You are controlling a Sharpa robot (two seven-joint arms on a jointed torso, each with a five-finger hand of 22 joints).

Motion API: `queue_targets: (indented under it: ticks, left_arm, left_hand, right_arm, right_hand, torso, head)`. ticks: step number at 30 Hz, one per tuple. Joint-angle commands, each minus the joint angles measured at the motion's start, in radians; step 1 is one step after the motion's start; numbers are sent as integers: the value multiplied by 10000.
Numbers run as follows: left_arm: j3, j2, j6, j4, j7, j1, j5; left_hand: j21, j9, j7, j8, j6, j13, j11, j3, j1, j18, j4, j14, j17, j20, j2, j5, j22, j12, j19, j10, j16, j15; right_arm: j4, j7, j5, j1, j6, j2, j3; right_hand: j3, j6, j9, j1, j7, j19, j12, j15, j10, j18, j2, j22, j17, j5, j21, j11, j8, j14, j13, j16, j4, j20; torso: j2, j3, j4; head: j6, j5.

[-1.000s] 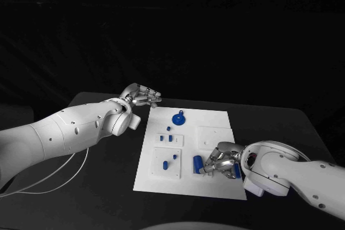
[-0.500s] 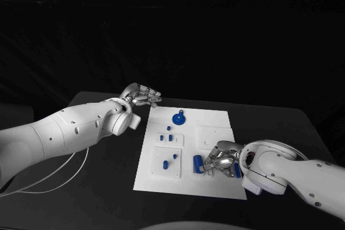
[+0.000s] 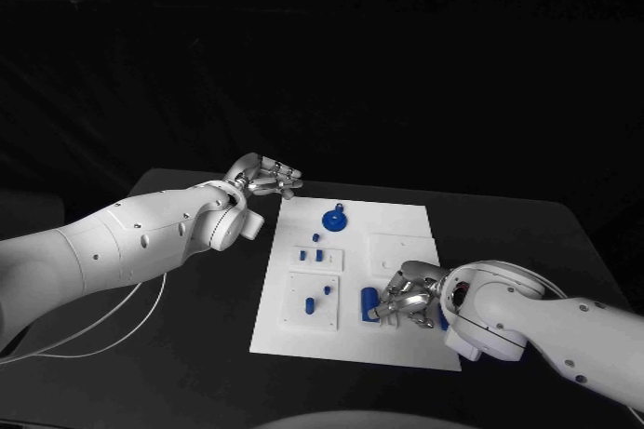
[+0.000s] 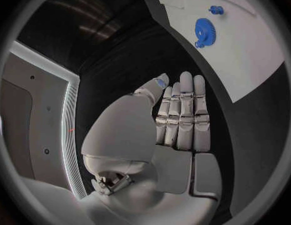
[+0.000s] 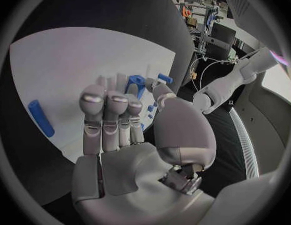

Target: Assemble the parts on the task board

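Note:
The white task board (image 3: 403,226) lies mid-table. On it are a blue gear (image 3: 334,223) at the far end, small blue parts (image 3: 312,257) on the left plates, and a blue cylinder (image 3: 369,303) near the front. My right hand (image 3: 410,299) hovers low over the board's near right part, fingers stretched toward that cylinder, thumb apart; I cannot tell if they touch it. In the right wrist view a blue part (image 5: 134,84) shows just past the fingertips (image 5: 111,102). My left hand (image 3: 266,178) is off the board's far left corner, fingers straight (image 4: 183,110), holding nothing.
Another blue cylinder (image 3: 443,319) lies on the board behind my right hand, also seen as a blue cylinder (image 5: 41,117) in the right wrist view. The blue gear (image 4: 205,31) lies to the right of my left hand. Bare black table (image 3: 188,289) surrounds the board.
My right hand has crept a little to the left, closer to the blue cylinder near the board's front. The left hand and the parts have stayed put.

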Motion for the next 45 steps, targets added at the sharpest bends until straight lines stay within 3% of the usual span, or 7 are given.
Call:
queue_targets:
  ticks: [1,10,18,30,38,42,45]
  left_arm:
    - [6,-1,107,26,48,-29,53]
    - [6,-10,107,44,40,-29,53]
    - [6,-31,94,50,31,-29,53]
    - [6,-38,100,45,12,-29,52]
    - [5,-33,92,29,7,-30,52]
    - [5,-25,94,25,6,-38,52]
    - [5,-19,83,20,8,-47,52]
  left_hand:
    - [-12,4,-10,-25,-79,5,-28,-15,-17,-123,58,27,9,14,51,-21,10,49,78,-54,32,36]
    - [-18,3,-4,-29,-113,4,-22,-18,-31,-120,92,31,10,20,38,-24,-10,48,83,-72,34,39]
    - [-18,3,-4,-29,-113,4,-22,-18,-31,-120,92,31,10,20,38,-24,-10,48,83,-72,34,39]
    - [-15,3,4,-28,-133,5,-21,-16,-20,-119,89,31,9,19,23,-21,-16,49,86,-68,34,39]
    - [-18,3,8,-28,-152,4,-18,-13,-30,-120,105,29,8,21,28,-24,-23,47,84,-76,31,42]
    - [-18,3,8,-28,-152,4,-18,-13,-30,-120,105,29,8,21,28,-24,-23,47,84,-76,31,42]
    - [-18,3,8,-28,-152,4,-18,-13,-30,-120,105,29,8,21,28,-24,-23,47,84,-76,31,42]
  right_arm:
    - [-36,-27,-179,-20,-35,19,3]
    - [-184,-103,-239,-79,287,86,-4]
    - [-272,-146,-197,-211,87,137,-8]
    - [-217,-108,-168,-248,-684,-10,15]
    - [-81,36,148,-252,-925,-251,423]
    - [9,82,299,-252,-1037,-381,864]
    - [42,99,329,-251,-1002,-547,1165]
  right_hand:
    - [74,90,4,-79,-5,522,55,-42,33,-25,-3,5,7,-45,35,-63,47,11,16,19,-20,-47]
    - [307,112,-166,9,5,517,23,-39,14,-45,-14,12,0,-351,27,-58,41,5,4,7,-359,-48]
    - [450,136,-199,-43,17,521,33,-30,35,-49,30,9,-16,-1478,10,-49,47,8,3,-14,-327,-43]
    - [118,160,267,-168,24,527,98,-22,74,3,-133,-48,-44,-2242,24,-33,53,18,25,4,1032,-30]
    - [-814,192,403,-292,59,523,91,1,71,35,-194,-87,-61,-2233,34,-10,53,16,19,14,1876,-14]
    - [-3836,109,572,-555,78,524,129,2,76,65,1232,-103,-74,-1876,70,21,60,16,40,28,1751,10]
    - [-4372,122,559,-373,83,522,139,4,81,63,1436,-104,-83,-1614,105,12,51,9,39,46,1513,8]
  torso:
    - [4,4,-8]
    - [0,12,-11]
    - [-4,9,-11]
    - [-5,14,-12]
    - [-8,12,-22]
    - [-6,24,-13]
    - [-12,18,-13]
  head:
    - [-15,3]
    - [-42,1]
    - [-42,-5]
    - [5,-42]
    - [52,-79]
    - [66,-123]
    - [79,-163]
